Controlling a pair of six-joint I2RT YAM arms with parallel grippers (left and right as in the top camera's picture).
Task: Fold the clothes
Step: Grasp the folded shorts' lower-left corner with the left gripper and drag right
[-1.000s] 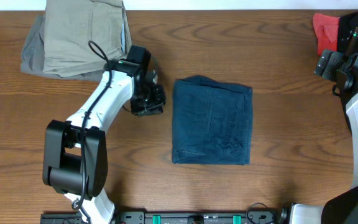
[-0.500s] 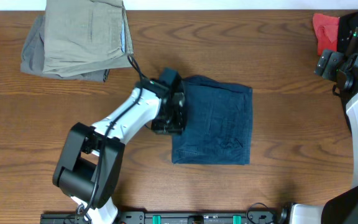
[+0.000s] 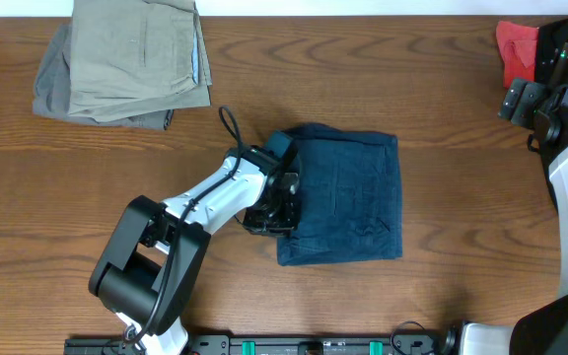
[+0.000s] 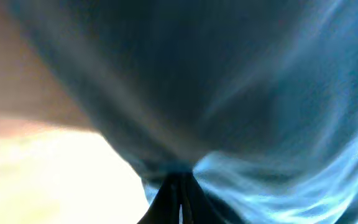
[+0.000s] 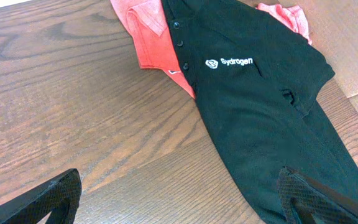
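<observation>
The left wrist view is almost all blur: blue cloth fills most of it, and only the dark tips of the left fingers (image 4: 179,198) can be made out at the bottom edge, closed tight together with cloth pressing around them. Whether any fabric is caught between them cannot be told. From overhead the same fingers (image 3: 274,202) lie against the left edge of the folded dark navy blue shorts (image 3: 348,197), whose upper left corner is rucked up.

The right arm is cut off by the frame's right side. The right fingers (image 5: 48,202) stand wide apart and hold nothing, above a black polo shirt with a small white logo (image 5: 260,93) that partly covers a coral-red garment (image 5: 148,37). Overhead only a corner of that red piece shows; the black shirt is mostly hidden there.

The bench (image 3: 442,296) is brown wood with a strong grain; a pale strip runs along its far edge.

Five garments in all: the navy shorts at centre, a folded khaki piece (image 3: 136,54) stacked on a grey one (image 3: 52,94) at far left, and the black and red pair at far right. Two arms.
</observation>
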